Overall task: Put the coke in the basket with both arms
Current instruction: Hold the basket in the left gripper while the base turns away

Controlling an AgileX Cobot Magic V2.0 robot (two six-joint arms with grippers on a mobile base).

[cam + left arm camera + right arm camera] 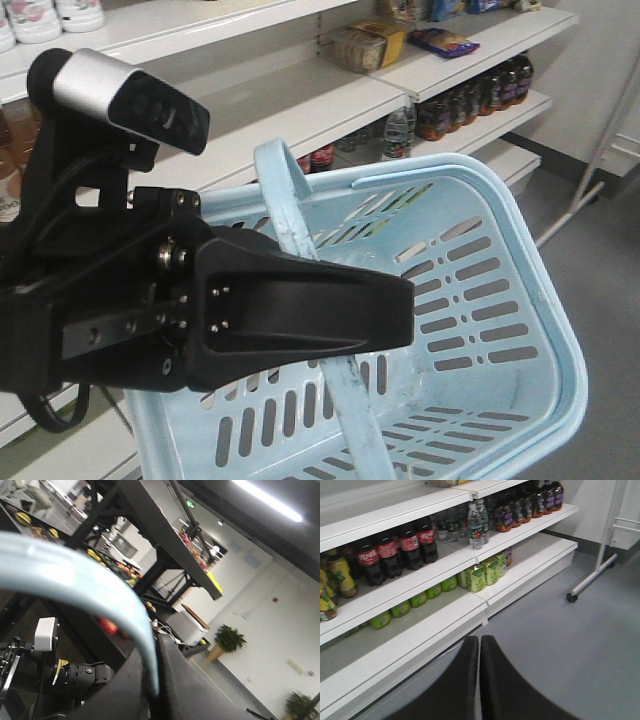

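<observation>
Indoors, bottle shelves [420,587], grey floor [570,645], L tool [395,310] on basket [430,168]

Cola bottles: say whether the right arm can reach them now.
Probably yes: the right gripper is empty, and nothing stands between it and the cola bottles at the shelf front, though its fingers are shut.

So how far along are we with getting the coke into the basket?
Done: the left gripper is clamped on the handle of the basket. In hand: the right gripper is shut and empty, facing the drink shelves. To do: picking a coke bottle and dropping it in. The coke bottles stand on the shelf, and the visible part of the basket holds none.
</observation>
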